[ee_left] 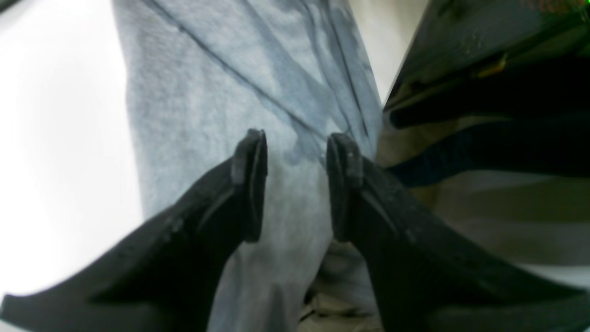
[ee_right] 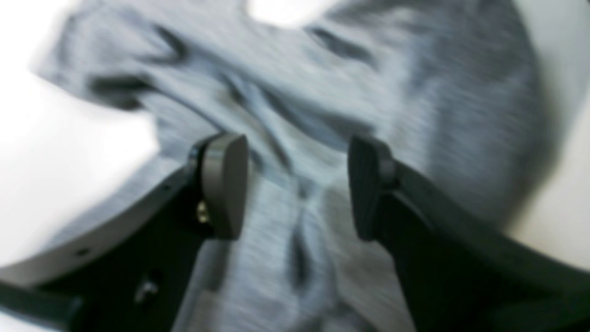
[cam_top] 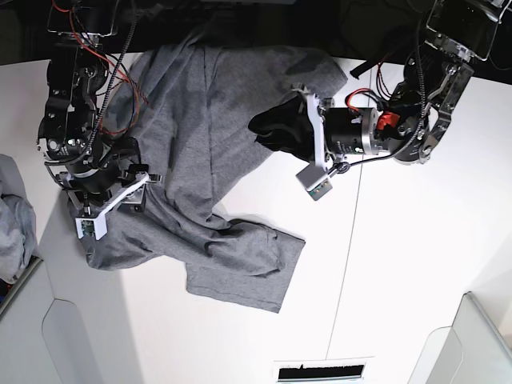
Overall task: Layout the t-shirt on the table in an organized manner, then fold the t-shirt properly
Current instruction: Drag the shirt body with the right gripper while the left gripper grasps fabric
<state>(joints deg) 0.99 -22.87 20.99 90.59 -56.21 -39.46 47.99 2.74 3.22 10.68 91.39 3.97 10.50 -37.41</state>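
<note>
The heather-grey t-shirt (cam_top: 184,120) lies crumpled and creased on the white table (cam_top: 416,256), running from the far edge down to the front middle. My left gripper (cam_top: 270,132) is open over the shirt's far right part. In the left wrist view the left gripper (ee_left: 297,152) has its fingers apart, and cloth (ee_left: 207,92) shows between and beyond them. My right gripper (cam_top: 112,188) is open over the shirt's left edge. In the right wrist view the right gripper (ee_right: 297,184) has its fingers apart above wrinkled cloth (ee_right: 322,69). Neither holds anything.
A paler bluish-grey bundle of cloth (cam_top: 12,216) sits at the left edge. Light grey bins stand at the front left (cam_top: 32,336) and front right (cam_top: 472,344). A thin dark seam (cam_top: 344,264) crosses the table. Cables hang near the far right arm (cam_top: 400,88).
</note>
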